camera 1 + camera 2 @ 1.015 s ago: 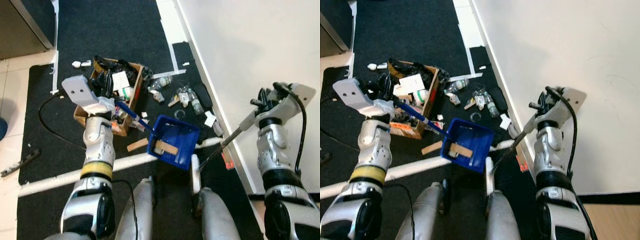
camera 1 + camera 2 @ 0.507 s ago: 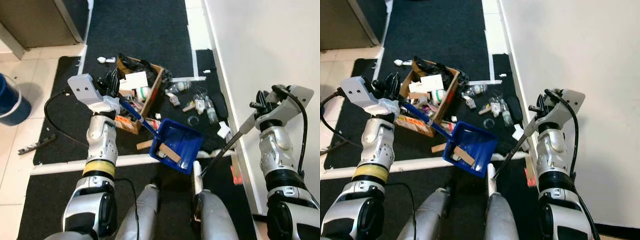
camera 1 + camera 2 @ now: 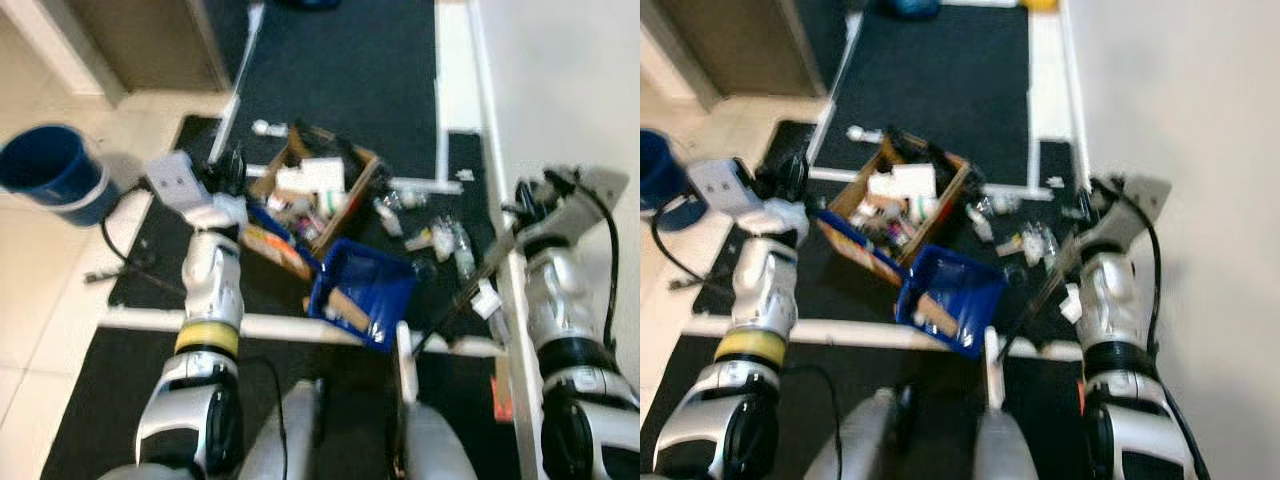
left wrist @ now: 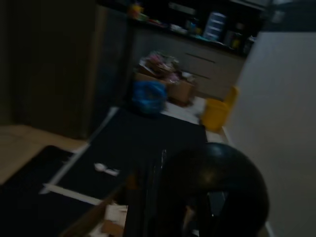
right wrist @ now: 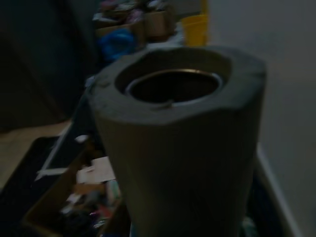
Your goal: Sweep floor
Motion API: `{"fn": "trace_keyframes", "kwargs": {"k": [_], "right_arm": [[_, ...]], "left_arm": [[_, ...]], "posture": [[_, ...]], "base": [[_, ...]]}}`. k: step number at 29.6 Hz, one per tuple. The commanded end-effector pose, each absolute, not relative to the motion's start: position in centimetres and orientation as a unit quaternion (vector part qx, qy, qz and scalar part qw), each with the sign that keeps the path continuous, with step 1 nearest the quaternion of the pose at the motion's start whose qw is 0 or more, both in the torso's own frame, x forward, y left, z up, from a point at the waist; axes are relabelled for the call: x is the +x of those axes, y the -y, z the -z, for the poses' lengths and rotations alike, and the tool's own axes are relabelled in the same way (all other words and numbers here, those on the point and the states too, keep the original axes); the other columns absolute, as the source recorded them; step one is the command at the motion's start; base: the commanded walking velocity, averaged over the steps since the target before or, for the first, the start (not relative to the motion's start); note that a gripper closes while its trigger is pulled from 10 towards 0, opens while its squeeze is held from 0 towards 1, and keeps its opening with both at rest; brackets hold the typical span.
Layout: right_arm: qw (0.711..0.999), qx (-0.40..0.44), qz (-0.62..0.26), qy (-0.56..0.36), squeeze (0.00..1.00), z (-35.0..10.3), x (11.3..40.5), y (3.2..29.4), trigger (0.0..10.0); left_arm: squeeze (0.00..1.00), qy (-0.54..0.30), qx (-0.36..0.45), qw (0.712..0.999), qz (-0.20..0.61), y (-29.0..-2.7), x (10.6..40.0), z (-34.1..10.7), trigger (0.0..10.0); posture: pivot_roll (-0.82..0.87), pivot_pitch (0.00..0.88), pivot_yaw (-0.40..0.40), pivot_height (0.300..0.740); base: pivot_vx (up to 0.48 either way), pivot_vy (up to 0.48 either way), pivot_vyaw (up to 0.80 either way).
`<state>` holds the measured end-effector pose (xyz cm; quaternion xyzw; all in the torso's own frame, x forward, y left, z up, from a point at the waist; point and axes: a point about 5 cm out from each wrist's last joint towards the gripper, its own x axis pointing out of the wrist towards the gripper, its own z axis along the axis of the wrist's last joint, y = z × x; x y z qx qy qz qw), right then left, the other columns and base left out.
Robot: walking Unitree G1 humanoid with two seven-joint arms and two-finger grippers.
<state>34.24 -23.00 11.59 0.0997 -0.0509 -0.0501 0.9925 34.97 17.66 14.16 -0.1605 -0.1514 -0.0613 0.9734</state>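
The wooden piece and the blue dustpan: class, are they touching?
Touching. In the left eye view the wooden piece lies inside the blue dustpan, resting on its floor.

Blue plastic dustpan (image 3: 362, 290), cardboard box (image 3: 315, 215)

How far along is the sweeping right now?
Partly done: the blue plastic dustpan already carries a wooden scrap. In hand: the left gripper holds the dustpan's handle, the right gripper the long broom stick. Left: bottles and wrappers on the black mat beside the full cardboard box.
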Motion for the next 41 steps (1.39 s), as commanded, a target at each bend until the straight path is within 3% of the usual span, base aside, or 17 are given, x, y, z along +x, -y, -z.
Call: {"fn": "trace_keyframes", "kwargs": {"k": [1, 16, 22, 41], "right_arm": [[0.991, 0.119, 0.054, 0.040, 0.00, -10.8, 34.0, 22.9, 10.0], [0.988, 0.121, 0.081, 0.046, 0.00, -11.0, 34.2, 23.3, 10.0], [0.989, 0.115, 0.078, 0.047, 0.00, -11.2, 34.4, 23.1, 10.0], [0.990, 0.114, 0.073, 0.048, 0.00, -11.1, 34.5, 22.7, 10.0]], "left_arm": [[0.00, 0.157, -0.209, 0.963, 0.063, -17.0, 35.1, -14.2, 10.0], [0.00, 0.146, -0.213, 0.963, 0.082, -16.4, 35.2, -14.0, 10.0], [0.00, 0.143, -0.214, 0.963, 0.084, -16.3, 35.2, -14.0, 10.0], [0.00, 0.138, -0.212, 0.962, 0.100, -16.1, 35.2, -13.9, 10.0]], "posture": [[0.09, 0.108, 0.002, 0.740], [0.09, 0.099, 0.004, 0.740], [0.09, 0.097, 0.003, 0.740], [0.09, 0.098, 0.004, 0.740]], "base": [[0.000, 0.000, 0.75], [0.000, 0.000, 0.56], [0.000, 0.000, 0.00], [0.000, 0.000, 0.75]]}}
